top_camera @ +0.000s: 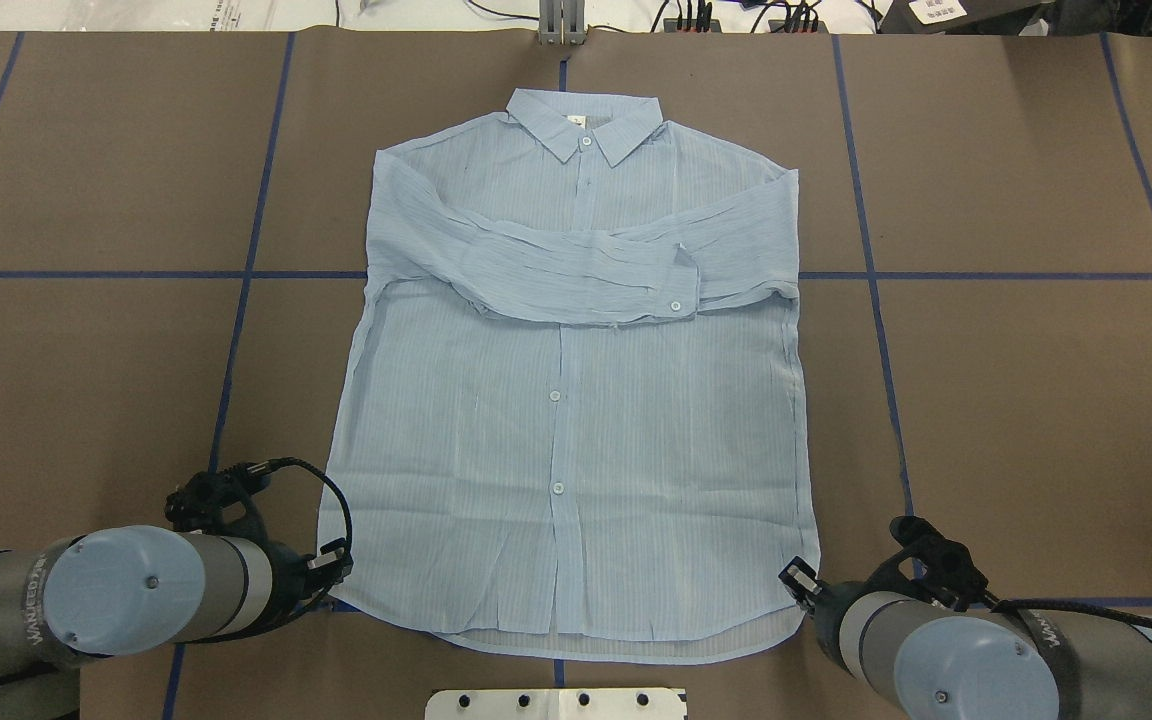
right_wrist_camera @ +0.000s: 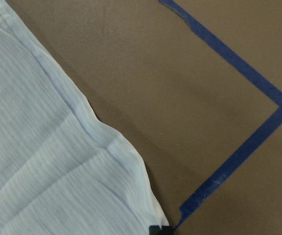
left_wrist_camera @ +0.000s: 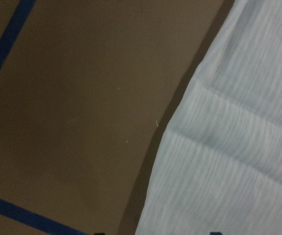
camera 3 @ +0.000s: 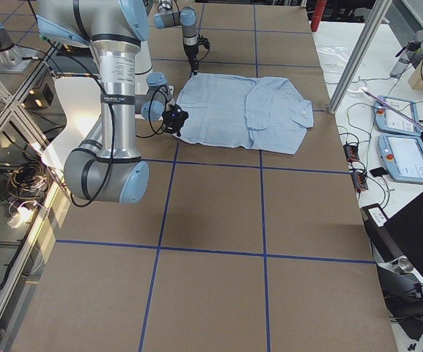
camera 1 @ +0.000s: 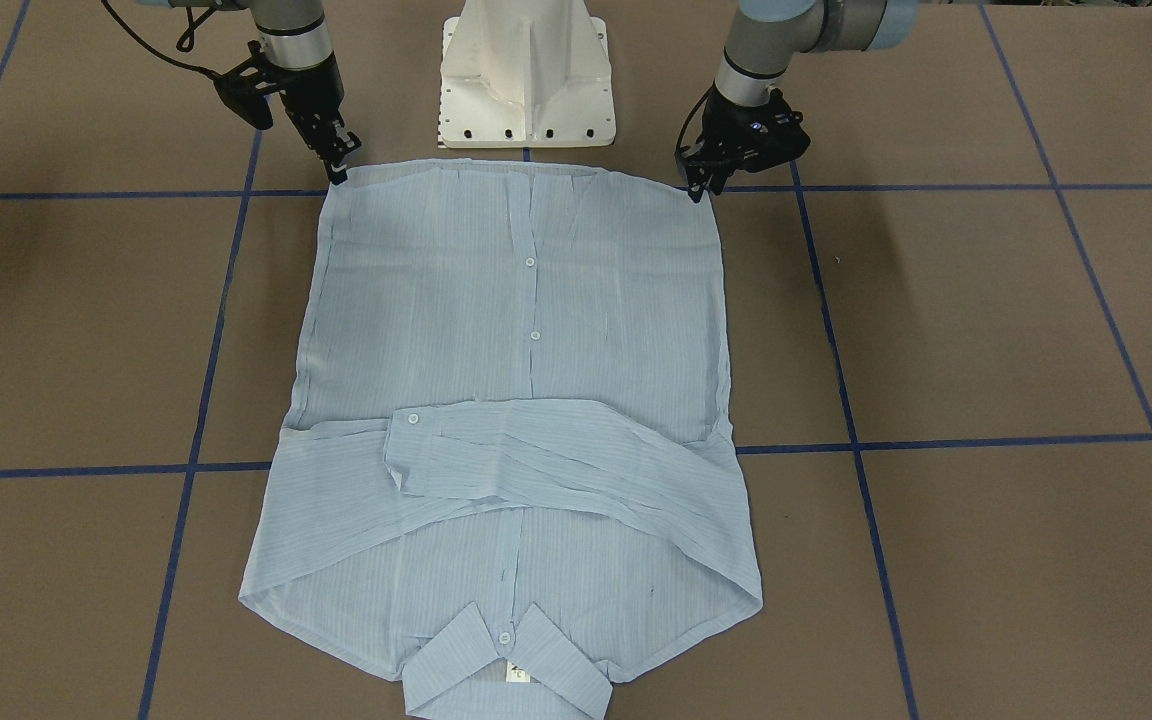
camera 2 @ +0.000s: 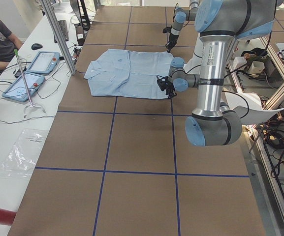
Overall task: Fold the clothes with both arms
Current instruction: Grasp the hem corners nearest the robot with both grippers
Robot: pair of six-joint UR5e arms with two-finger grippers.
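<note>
Shirt (camera 1: 526,300): lies flat on the table (camera 1: 986,320), front up, collar (camera 1: 506,665) away from the robot, hem at the base.

Left gripper (camera 1: 698,190) and right gripper (camera 1: 339,170): each is at one hem corner, tips on the cloth edge. The left has not pinched yet; the right is shut and has likely pinched.

Step, judged: taking the hem corners for the bottom-to-collar fold.

Next move needs both corners pinched firmly, then lifted level and carried together toward the collar.

Count: one shirt, two grippers, two sleeves (camera 1: 536,450) crossed over the chest, four visible buttons (camera 1: 530,262).

Overhead and front views face each other across the shirt (camera 1: 526,330).
</note>
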